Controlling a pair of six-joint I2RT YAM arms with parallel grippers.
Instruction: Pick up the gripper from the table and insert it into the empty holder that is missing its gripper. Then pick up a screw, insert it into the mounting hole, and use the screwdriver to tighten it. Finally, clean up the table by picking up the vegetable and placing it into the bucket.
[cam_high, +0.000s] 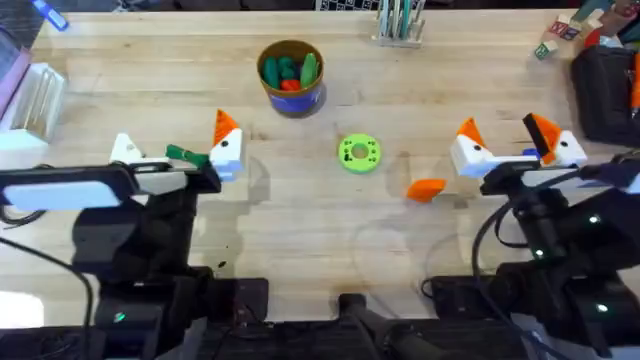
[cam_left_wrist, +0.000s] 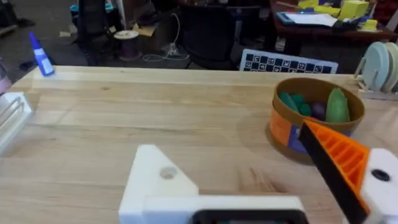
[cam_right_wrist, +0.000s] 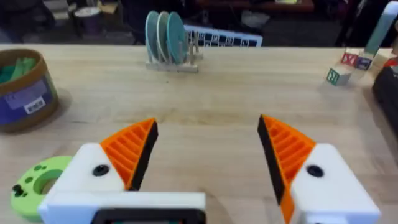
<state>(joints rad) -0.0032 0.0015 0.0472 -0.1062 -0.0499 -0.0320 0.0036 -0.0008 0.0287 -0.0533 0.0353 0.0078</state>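
Overhead: the loose orange gripper (cam_high: 427, 189) lies on the table (cam_high: 300, 260) right of centre, just below and left of the right gripper (cam_high: 505, 140). Nothing holds it, so the first step, picking it up, looks not yet done. The left gripper (cam_high: 175, 152) sits at mid-left with one orange finger on its white mount and a bare white holder (cam_high: 126, 149) on the other side; that is the target. The vegetable (cam_high: 187, 155) lies between its two mounts on the table. The bucket (cam_high: 290, 72) stands at upper centre, with toy vegetables already inside, and a green disc (cam_high: 359, 153) sits at centre. Both arms are low, reaching forward from the bottom edge. The next move probably calls for the right arm to drop back and left onto the wedge.

Left wrist: the holder (cam_left_wrist: 155, 180) shows at lower centre with its screw hole bare, the orange finger (cam_left_wrist: 339, 158) at lower right, well apart. The jaws stand released, holding nothing. The bucket (cam_left_wrist: 314, 121) is at right.

Right wrist: both orange fingers (cam_right_wrist: 130, 149) are fitted and spread wide over bare table, grasping nothing. The disc (cam_right_wrist: 34, 183) is at lower left, the bucket (cam_right_wrist: 25, 93) at left.
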